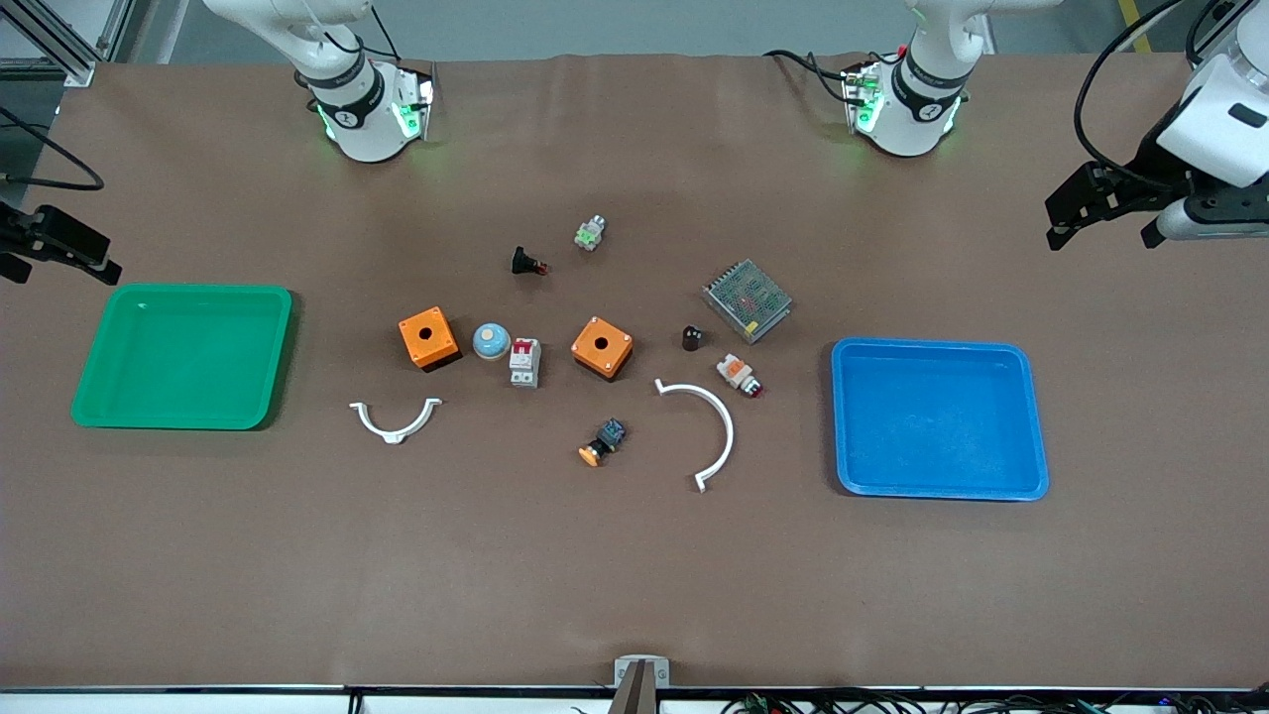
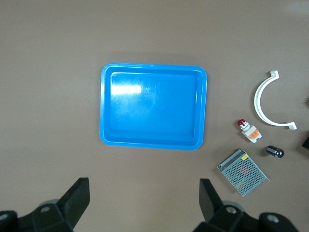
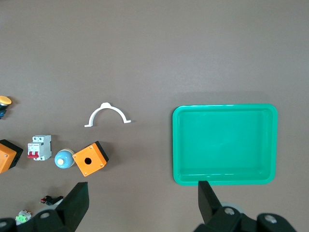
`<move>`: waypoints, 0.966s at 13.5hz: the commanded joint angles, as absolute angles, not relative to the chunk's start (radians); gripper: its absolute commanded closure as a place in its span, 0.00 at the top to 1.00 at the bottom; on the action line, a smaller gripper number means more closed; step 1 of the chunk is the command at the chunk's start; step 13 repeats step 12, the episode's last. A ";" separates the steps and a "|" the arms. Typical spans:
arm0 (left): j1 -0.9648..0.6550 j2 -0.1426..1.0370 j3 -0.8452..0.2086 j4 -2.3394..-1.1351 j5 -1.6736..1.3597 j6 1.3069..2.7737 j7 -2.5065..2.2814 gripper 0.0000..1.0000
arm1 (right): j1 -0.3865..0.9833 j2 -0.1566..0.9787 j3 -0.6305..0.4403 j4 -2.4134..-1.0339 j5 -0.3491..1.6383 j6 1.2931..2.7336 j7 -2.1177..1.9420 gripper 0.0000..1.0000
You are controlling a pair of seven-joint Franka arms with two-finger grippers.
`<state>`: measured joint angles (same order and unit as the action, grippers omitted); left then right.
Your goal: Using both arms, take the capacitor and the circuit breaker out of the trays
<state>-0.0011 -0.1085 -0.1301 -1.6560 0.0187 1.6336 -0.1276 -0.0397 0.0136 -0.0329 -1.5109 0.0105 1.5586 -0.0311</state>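
The capacitor (image 1: pixel 692 337), a tiny black cylinder, stands on the table between an orange box and the blue tray (image 1: pixel 1031 416); it also shows in the left wrist view (image 2: pixel 274 152). The breaker (image 1: pixel 524 362), white with red levers, lies between the two orange boxes and shows in the right wrist view (image 3: pixel 38 147). My left gripper (image 1: pixel 1100 238) hangs open and empty over the table's left-arm end, its fingers (image 2: pixel 77 198) wide apart. My right gripper (image 1: pixel 59 270) hangs open and empty over the right-arm end, above the green tray (image 1: pixel 283 357).
Two orange boxes (image 1: pixel 428 338) (image 1: pixel 602 347), a blue knob (image 1: pixel 491 340), a mesh power supply (image 1: pixel 748 299), a white-and-orange button (image 1: pixel 739 374), two white curved clips (image 1: pixel 396 420) (image 1: pixel 706 431) and small buttons (image 1: pixel 603 442) (image 1: pixel 526 262) (image 1: pixel 590 233) lie mid-table.
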 commanded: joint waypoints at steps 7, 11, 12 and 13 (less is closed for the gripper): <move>-0.002 -0.101 -0.130 -1.632 0.040 1.618 -0.121 1.00 | -0.052 0.029 -0.021 -1.482 -0.006 1.551 -0.026 1.00; -0.002 -0.103 -0.132 -1.632 0.060 1.617 -0.123 1.00 | -0.052 0.029 -0.021 -1.480 -0.002 1.551 -0.026 1.00; -0.002 -0.101 -0.132 -1.632 0.060 1.617 -0.123 1.00 | -0.051 0.029 -0.021 -1.482 -0.003 1.551 -0.026 1.00; -0.002 -0.101 -0.132 -1.632 0.060 1.617 -0.123 1.00 | -0.051 0.029 -0.021 -1.482 -0.003 1.551 -0.026 1.00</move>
